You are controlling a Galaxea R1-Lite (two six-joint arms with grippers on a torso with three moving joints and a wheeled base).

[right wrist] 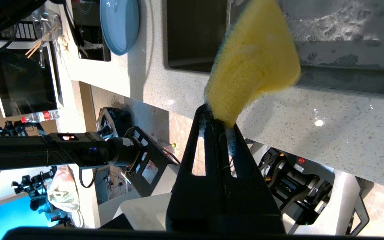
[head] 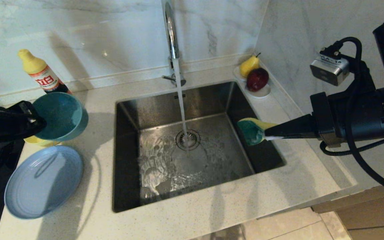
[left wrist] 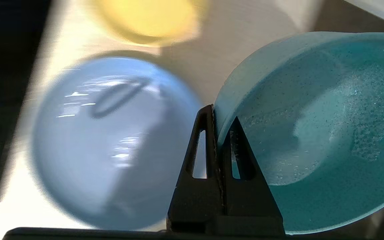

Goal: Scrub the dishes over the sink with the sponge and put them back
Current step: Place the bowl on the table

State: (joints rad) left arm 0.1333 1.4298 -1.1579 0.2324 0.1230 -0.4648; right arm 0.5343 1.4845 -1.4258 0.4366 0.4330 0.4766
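Teal bowl lifted, sponge waiting at the sink.
Your left hand (left wrist: pixel 217 133) pinches the teal bowl (head: pixel 62 115) by its rim above the bench (head: pixel 212 213); your right hand (head: pixel 267 135) clamps the sponge (head: pixel 253 130) over the sink (head: pixel 192 196), ready to scrub.

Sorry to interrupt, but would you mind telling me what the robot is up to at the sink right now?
It is washing dishes. The left end effector is shut on the rim of the teal bowl, holding it above the counter left of the sink. The right end effector is shut on the sponge over the sink's right edge. The tap is running. The grey-blue plate and yellow bowl sit on the counter.
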